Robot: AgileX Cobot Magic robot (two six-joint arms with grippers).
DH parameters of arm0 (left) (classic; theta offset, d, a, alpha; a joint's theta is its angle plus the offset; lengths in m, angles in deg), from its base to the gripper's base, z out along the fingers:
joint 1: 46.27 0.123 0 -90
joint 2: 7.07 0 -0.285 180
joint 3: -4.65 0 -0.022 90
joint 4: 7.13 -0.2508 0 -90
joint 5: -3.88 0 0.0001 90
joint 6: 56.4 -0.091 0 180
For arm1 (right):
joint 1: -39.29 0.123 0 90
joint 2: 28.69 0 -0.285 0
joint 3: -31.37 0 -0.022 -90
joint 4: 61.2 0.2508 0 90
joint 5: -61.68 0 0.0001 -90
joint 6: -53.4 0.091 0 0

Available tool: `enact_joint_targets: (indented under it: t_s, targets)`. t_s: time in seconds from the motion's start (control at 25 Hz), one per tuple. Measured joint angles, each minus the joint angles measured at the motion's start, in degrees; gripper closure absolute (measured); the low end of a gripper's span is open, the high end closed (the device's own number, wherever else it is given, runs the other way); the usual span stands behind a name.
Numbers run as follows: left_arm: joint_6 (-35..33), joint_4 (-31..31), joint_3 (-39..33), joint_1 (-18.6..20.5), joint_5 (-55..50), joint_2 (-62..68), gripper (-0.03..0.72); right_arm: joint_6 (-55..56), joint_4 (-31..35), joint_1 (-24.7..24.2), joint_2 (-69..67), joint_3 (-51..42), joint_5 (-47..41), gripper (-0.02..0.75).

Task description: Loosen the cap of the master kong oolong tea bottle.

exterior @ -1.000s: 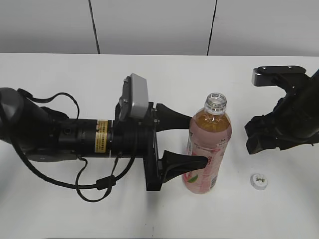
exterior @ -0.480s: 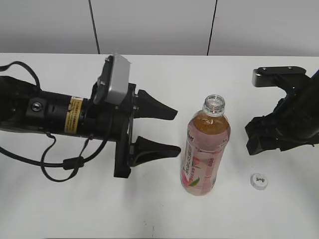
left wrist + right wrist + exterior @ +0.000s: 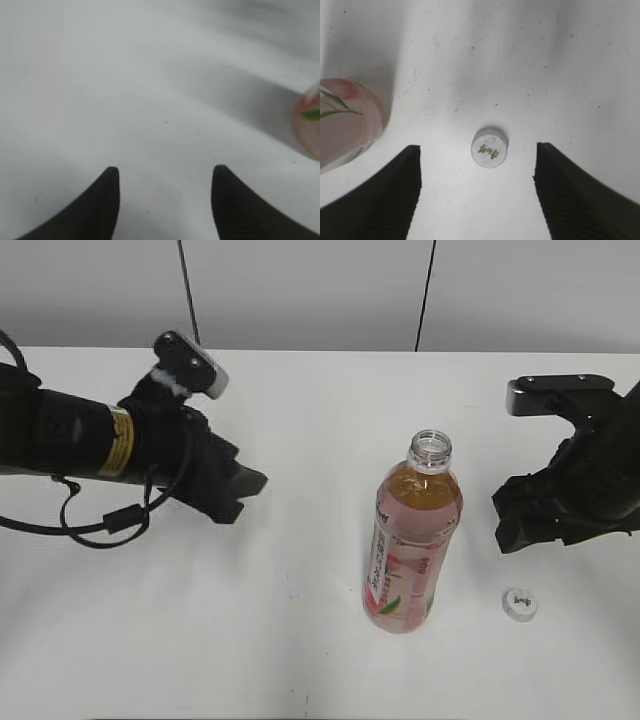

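Note:
The master kong oolong tea bottle (image 3: 415, 540) stands upright mid-table with its neck open; amber tea, pink peach label. Its edge shows in the left wrist view (image 3: 309, 120) and in the right wrist view (image 3: 342, 122). The white cap (image 3: 519, 604) lies on the table to the right of the bottle, dark mark up; it also shows in the right wrist view (image 3: 490, 146). My left gripper (image 3: 240, 495) is open and empty, well left of the bottle; it also shows in the left wrist view (image 3: 165, 172). My right gripper (image 3: 477, 150) is open above the cap, touching nothing; in the exterior view (image 3: 530, 525) it hangs right of the bottle.
The white table (image 3: 320, 400) meets a pale panelled wall behind. The left arm's cable (image 3: 100, 525) hangs in a loop above the table at the left.
My left arm has pulled back leftward from the bottle, which it had between its fingers, and has turned downward. The bottle stands free. The right arm and cap have not moved.

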Motion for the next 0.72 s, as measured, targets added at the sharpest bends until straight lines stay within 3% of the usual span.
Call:
enact_joint_targets:
  t_s: [0.2, 0.32, 0.44, 0.52, 0.72]
  targets:
    - [22.4, 0.3, 0.0, 3.4, -9.2, -3.4, 0.328, 0.0, -0.3, 0.0, 0.1, 0.0, -0.1, 0.206]
    - [32.6, -3.7, 0.0, 9.3, 0.1, -5.9, 0.328, 0.0, -0.7, 0.0, 0.1, 0.0, -0.1, 0.206]
    - [37.7, -13.1, 0.0, 15.2, 9.9, -7.9, 0.337, 0.0, -0.8, 0.0, 0.1, 0.0, -0.1, 0.206]
    - [40.3, -21.4, -0.1, 17.5, 11.0, -9.1, 0.340, 0.0, -0.8, 0.0, 0.1, 0.0, 0.0, 0.206]
    - [31.6, -27.1, -1.2, 17.2, 7.1, -13.1, 0.363, 0.0, -0.8, 0.0, 0.1, 0.0, 0.3, 0.206]
